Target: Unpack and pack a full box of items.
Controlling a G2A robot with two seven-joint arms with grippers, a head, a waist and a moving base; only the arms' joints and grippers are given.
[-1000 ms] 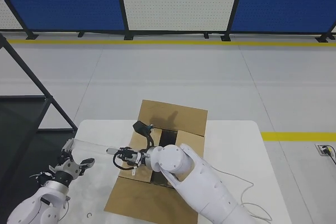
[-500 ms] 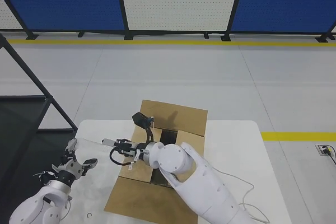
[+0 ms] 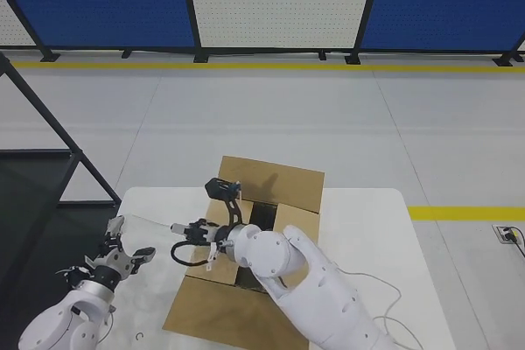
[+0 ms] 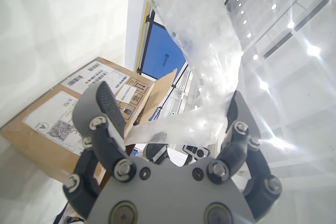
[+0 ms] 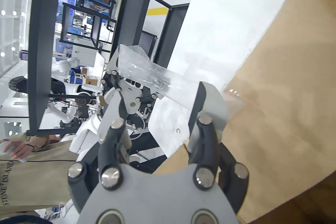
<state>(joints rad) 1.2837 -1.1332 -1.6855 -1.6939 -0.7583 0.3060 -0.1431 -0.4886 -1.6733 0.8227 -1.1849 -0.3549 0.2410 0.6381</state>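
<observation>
Both my grippers have crept a little to the right. My left gripper (image 4: 170, 101) is at the near left of the table (image 3: 367, 219), fingers spread wide, and the clear plastic bag (image 5: 147, 72) runs across between them. My right gripper (image 5: 160, 90) reaches left past the box (image 3: 271, 182), fingers apart too, with the bag's other end against one finger. The box sits mid-table, flaps open.
</observation>
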